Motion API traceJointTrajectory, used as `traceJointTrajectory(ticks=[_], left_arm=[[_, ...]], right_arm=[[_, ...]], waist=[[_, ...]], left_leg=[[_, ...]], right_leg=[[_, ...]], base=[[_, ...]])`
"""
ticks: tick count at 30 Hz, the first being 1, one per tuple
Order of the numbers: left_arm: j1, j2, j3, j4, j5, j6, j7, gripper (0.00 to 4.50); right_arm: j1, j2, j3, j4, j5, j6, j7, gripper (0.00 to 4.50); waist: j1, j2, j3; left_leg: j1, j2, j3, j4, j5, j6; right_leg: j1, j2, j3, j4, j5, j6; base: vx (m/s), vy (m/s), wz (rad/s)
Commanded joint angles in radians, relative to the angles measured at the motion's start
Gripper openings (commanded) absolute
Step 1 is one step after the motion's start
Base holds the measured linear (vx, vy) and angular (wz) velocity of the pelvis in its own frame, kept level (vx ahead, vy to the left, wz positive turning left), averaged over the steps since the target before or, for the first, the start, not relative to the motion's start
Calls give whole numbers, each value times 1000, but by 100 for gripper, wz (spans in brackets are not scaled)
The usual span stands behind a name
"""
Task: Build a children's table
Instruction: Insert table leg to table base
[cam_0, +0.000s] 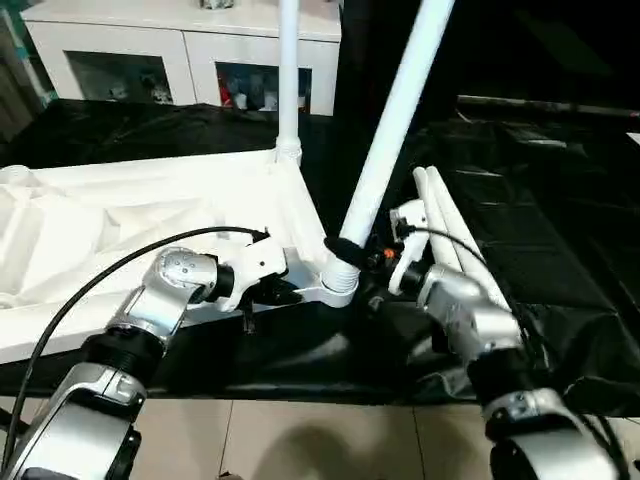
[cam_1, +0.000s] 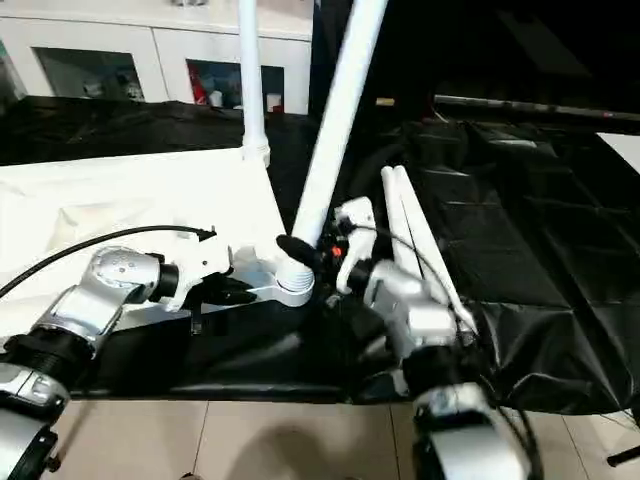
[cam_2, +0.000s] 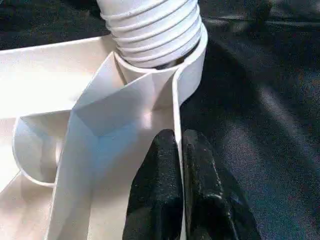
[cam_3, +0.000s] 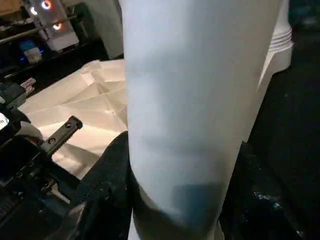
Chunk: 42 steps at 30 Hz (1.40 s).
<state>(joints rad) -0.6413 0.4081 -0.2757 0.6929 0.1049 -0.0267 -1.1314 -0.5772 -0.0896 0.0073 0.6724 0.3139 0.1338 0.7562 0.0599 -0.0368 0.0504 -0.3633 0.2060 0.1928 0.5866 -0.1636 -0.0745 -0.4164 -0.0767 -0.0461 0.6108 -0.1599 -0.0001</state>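
Note:
The children's table top (cam_0: 150, 200) lies upside down on the black cloth, ribs facing up. One white leg (cam_0: 288, 80) stands upright in its far right corner socket. A second leg (cam_0: 395, 120) leans to the right, its threaded end (cam_2: 150, 30) sitting in the near right corner socket (cam_0: 340, 285). My right gripper (cam_0: 360, 255) is shut on this leaning leg (cam_3: 190, 125) just above the socket. My left gripper (cam_2: 178, 137) is shut on the top's thin front rim (cam_2: 176, 100), right beside that socket. Two loose legs (cam_0: 450, 230) lie on the cloth behind my right wrist.
A white cabinet with glass doors (cam_0: 180, 50) stands behind the work table. Black cloth (cam_0: 560, 200) covers the table to the right of the legs. The table's near edge drops to a tiled floor (cam_0: 320, 440). A black cable (cam_0: 110, 270) arcs over my left forearm.

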Motion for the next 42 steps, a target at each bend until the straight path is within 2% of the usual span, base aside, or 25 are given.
traceJointTrajectory(ticks=[1,2,3,5,7,12,15,16,17,18,19,21,23,24,25,26,27,28,29,30,31,35,37,40,42], left_arm=[[-6,1,-6,10,-9,-27,-14,0],[-10,0,-6,15,-8,-29,-14,0],[-13,-1,-7,19,-7,-31,-14,0],[-16,-1,-8,25,-4,-35,-14,0],[-20,-3,-10,35,0,-42,-14,0],[-29,-9,-15,58,6,-55,-10,0],[-35,-11,-20,70,10,-61,-9,0],[-36,-9,-22,75,12,-65,-12,0],[-38,-9,-22,80,13,-68,-12,0],[-41,-9,-23,86,14,-71,-12,0],[-47,-8,-27,103,22,-83,-11,0],[-51,-7,-32,116,31,-95,-5,0],[-52,-6,-34,119,34,-99,-2,0],[-52,-7,-34,122,35,-101,0,0],[-52,-7,-35,123,37,-101,3,0],[-52,-7,-35,123,37,-101,3,0],[-52,-6,-37,126,39,-106,5,0],[-51,-6,-37,126,39,-106,5,0],[-49,-5,-38,126,40,-110,6,0],[-46,-4,-39,124,39,-113,5,0],[-42,-3,-39,120,38,-113,4,0],[-34,-1,-36,111,30,-120,-8,0],[-32,-2,-35,108,20,-127,-28,0],[-30,-1,-37,103,9,-135,-56,0],[-18,5,-42,78,-17,-142,-122,0]], right_arm=[[51,-32,-20,68,-49,1,-71,189],[61,-27,-21,61,-49,-12,-73,189],[69,-24,-19,53,-53,-25,-77,189],[80,-21,-10,41,-62,-43,-80,189],[96,-19,9,19,-81,-67,-78,189],[119,-11,17,-14,-81,-95,-79,189],[132,-9,12,-25,-77,-109,-87,189],[138,-7,13,-33,-77,-111,-90,189],[142,-8,17,-39,-82,-113,-93,189],[144,-8,20,-43,-86,-115,-95,189],[151,-16,46,-55,-109,-121,-101,189],[157,-26,83,-68,-144,-121,-93,189],[159,-29,101,-75,-159,-116,-87,189],[155,-32,114,-79,-167,-108,-78,189],[148,-36,130,-80,-178,-102,-66,188],[148,-36,130,-80,-178,-102,-66,188],[137,-38,141,-75,-183,-95,-57,188],[135,-38,141,-73,-183,-94,-56,188],[122,-38,147,-63,-185,-86,-50,188],[111,-41,152,-54,-185,-79,-41,188],[100,-44,157,-45,-184,-66,-30,188],[73,-59,165,-10,-184,-36,13,188],[67,-67,165,9,-179,-29,39,188],[66,-76,170,22,-179,-33,63,188],[78,-91,181,23,-177,-44,114,188]], waist=[[0,18,-61],[2,31,-60],[-1,26,-59],[-1,25,-60],[-1,32,-60],[0,35,-61],[-1,46,-60],[-2,44,-61],[-1,51,-61],[-2,53,-61],[-3,53,-60],[-2,50,-60],[-2,53,-57],[-5,41,-56],[-4,38,-56],[-4,45,-55],[-5,39,-55],[-5,41,-55],[-4,28,-56],[-5,28,-55],[-6,31,-56],[-9,21,-56],[-9,22,-58],[-7,22,-60],[-5,19,-63]], left_leg=[[18,20,-17,-75,-380,-31],[20,19,-18,-76,-390,-34],[19,19,-19,-76,-403,-34],[20,19,-19,-77,-413,-33],[19,18,-20,-78,-416,-34],[19,18,-19,-78,-417,-28],[22,17,-19,-78,-438,-29],[20,17,-20,-79,-434,-29],[20,18,-20,-79,-434,-29],[20,17,-20,-78,-434,-29],[17,17,-21,-80,-435,-27],[16,15,-20,-80,-422,-24],[16,16,-22,-81,-427,-25],[18,15,-21,-79,-444,-23],[20,15,-23,-79,-445,-21],[18,16,-25,-80,-441,-21],[17,17,-24,-81,-442,-19],[17,16,-25,-81,-442,-19],[14,17,-26,-80,-425,-12],[16,19,-24,-81,-425,-11],[16,20,-26,-81,-426,-13],[15,21,-27,-85,-452,-19],[16,21,-26,-84,-445,-17],[13,22,-24,-86,-419,-14],[12,23,-21,-86,-398,-10]], right_leg=[[37,-55,34,-88,-397,-179],[35,-55,34,-89,-398,-179],[36,-53,33,-91,-400,-178],[35,-54,33,-93,-408,-176],[36,-53,33,-92,-402,-177],[36,-52,34,-93,-396,-181],[34,-50,33,-96,-392,-185],[36,-50,32,-94,-391,-186],[36,-51,33,-96,-389,-186],[36,-51,33,-95,-387,-188],[39,-51,33,-96,-392,-187],[39,-51,32,-97,-415,-174],[37,-52,32,-100,-447,-163],[33,-52,31,-106,-486,-152],[32,-54,30,-105,-505,-148],[33,-57,31,-107,-524,-139],[31,-56,31,-110,-533,-132],[31,-56,30,-109,-536,-131],[33,-59,31,-106,-541,-126],[27,-59,32,-110,-545,-125],[28,-59,32,-108,-540,-128],[28,-58,30,-108,-531,-127],[28,-60,31,-108,-520,-131],[32,-58,33,-105,-468,-143],[36,-58,34,-99,-416,-161]], base=[[0,0,0],[0,0,0],[0,0,0],[0,0,0],[0,0,0],[0,0,0],[0,0,0],[0,0,0],[0,0,0],[0,0,0],[0,0,0],[0,0,0],[0,0,0],[0,0,0],[0,0,0],[0,0,0],[0,0,0],[0,0,0],[0,0,0],[0,0,0],[0,0,0],[0,0,0],[0,0,0],[0,0,0],[0,0,0]])
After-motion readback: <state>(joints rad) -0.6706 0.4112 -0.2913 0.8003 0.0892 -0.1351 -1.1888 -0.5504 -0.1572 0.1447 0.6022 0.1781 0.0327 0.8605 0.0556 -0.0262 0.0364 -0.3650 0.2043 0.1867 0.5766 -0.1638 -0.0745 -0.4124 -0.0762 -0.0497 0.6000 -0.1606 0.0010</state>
